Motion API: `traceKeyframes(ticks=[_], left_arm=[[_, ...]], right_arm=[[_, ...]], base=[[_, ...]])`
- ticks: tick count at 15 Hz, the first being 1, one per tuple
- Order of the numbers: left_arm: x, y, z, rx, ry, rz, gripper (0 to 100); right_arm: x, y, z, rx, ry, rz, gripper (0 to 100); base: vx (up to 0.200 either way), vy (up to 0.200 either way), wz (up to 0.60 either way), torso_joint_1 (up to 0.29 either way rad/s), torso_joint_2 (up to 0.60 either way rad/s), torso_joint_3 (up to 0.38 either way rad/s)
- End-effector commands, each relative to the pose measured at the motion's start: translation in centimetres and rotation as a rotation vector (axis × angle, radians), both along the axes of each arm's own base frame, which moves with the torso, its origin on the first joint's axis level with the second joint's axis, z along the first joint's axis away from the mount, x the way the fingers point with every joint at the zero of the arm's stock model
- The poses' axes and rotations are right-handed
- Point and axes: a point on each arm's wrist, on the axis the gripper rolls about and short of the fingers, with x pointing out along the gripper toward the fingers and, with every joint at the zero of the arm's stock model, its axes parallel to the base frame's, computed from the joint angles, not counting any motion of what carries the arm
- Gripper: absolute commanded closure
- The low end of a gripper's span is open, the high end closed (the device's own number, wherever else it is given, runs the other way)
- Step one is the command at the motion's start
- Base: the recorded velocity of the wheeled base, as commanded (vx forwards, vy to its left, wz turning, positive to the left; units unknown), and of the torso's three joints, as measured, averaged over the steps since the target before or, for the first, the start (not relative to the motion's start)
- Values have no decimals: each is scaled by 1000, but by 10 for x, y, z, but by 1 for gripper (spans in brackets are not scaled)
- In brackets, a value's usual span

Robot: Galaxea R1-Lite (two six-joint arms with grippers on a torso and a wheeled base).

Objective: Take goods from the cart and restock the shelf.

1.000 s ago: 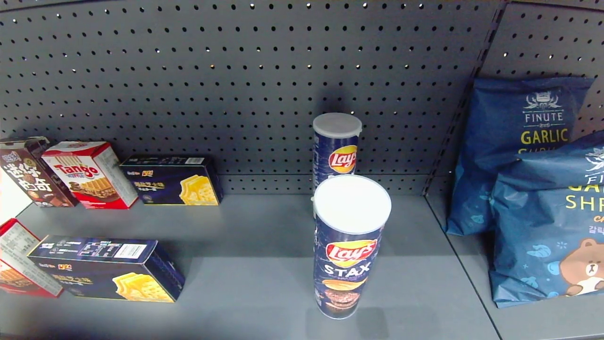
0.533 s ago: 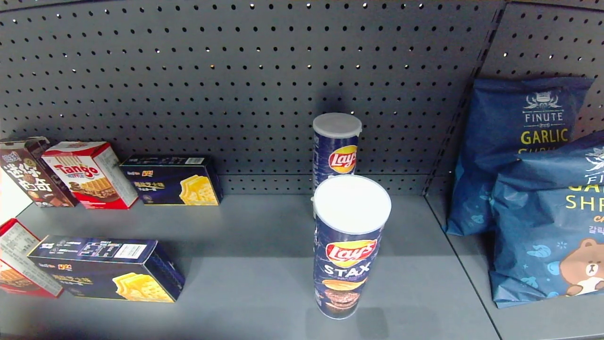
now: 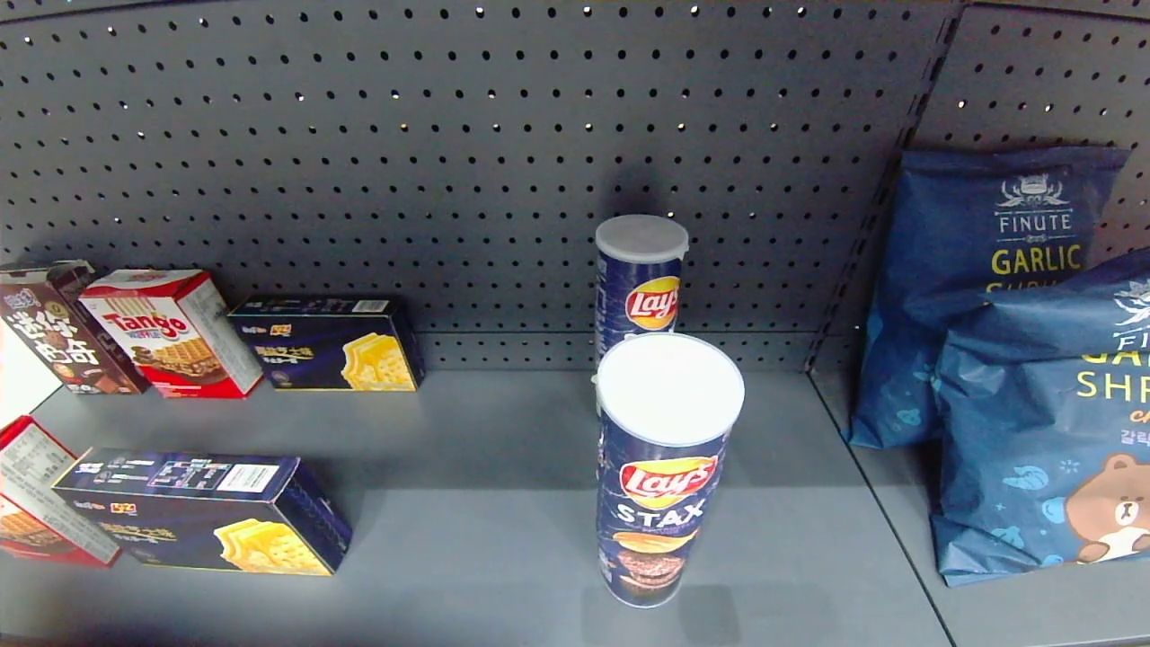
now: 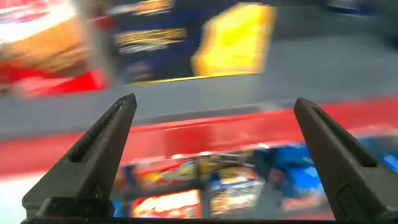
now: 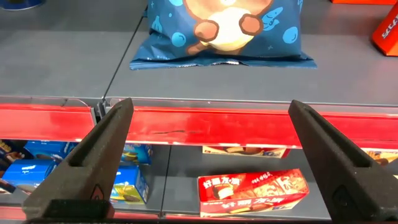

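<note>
Still, nothing on the shelf [image 3: 467, 503] has shifted: the front can [image 3: 665, 467] stands upright before the back can [image 3: 641, 279], mid-shelf. Left claw [image 4: 214, 102] and right claw [image 5: 210, 104] both gape empty near the shelf's red edge, so another cart fetch seems due.

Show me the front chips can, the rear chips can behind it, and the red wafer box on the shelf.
front chips can [image 3: 667, 490], head view, on the label on its side.
rear chips can [image 3: 640, 301], head view, on its side wall below the lid.
red wafer box [image 3: 171, 334], head view, on its front face.
</note>
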Motion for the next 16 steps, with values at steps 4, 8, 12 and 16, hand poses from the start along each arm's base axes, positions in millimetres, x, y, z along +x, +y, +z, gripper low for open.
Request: traceKeyframes(ticks=[4,8,12,16], left_arm=[[0,1,-1,199,-37,51,0],[1,3,-1,83,-4,167,0],[0,1,-7,38,57,43,0],[1,1,-7,6,64,69,0]], right_arm=[[0,0,0,-1,1,1,0],[0,0,0,-1,1,1,0],[0,0,0,-1,1,1,0],[0,-1,0,53,0,-22,0]], base=[[0,0,0,0,0,0],[0,0,0,0,0,0],[0,0,0,0,0,0],[0,0,0,0,0,0]])
